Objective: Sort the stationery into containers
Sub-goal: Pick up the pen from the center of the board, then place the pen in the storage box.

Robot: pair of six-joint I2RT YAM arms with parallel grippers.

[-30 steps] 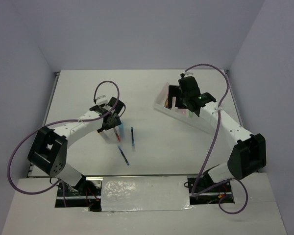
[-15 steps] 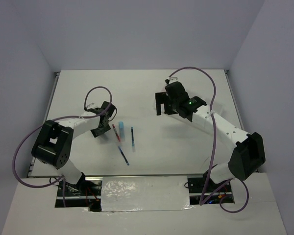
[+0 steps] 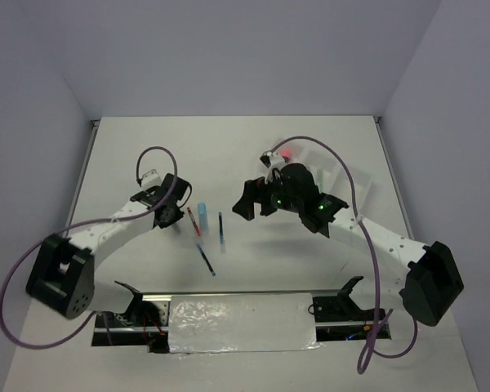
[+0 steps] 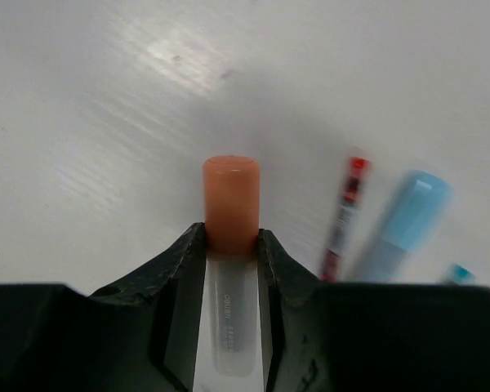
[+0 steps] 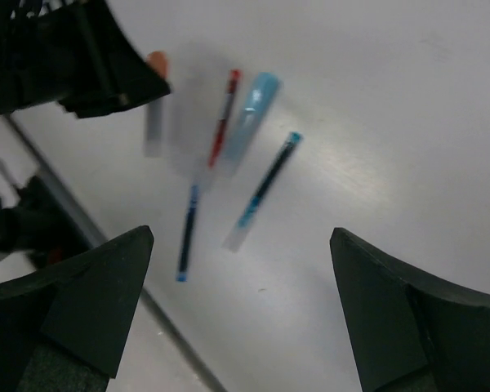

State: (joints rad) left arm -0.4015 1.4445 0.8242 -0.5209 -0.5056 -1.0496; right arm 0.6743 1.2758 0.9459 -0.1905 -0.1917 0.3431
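The left gripper (image 4: 231,237) is narrow, its fingers (image 4: 188,253) pressed against both sides of the orange marker (image 4: 230,200) just behind the cap. The marker's long axis runs straight out between them, cap pointing away from the wrist. I cannot tell whether it is clear of the table (image 4: 106,98). Just to its right lie the red pen (image 4: 347,204) and the light-blue marker (image 4: 404,220). The right gripper (image 5: 241,237) hangs wide and empty above these. The tray (image 3: 351,186) sits beyond that gripper, so the marker's way there likely runs rightward.

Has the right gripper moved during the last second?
Yes. The right gripper came left, much closer to the dark-blue pen, which kept its place on the table.
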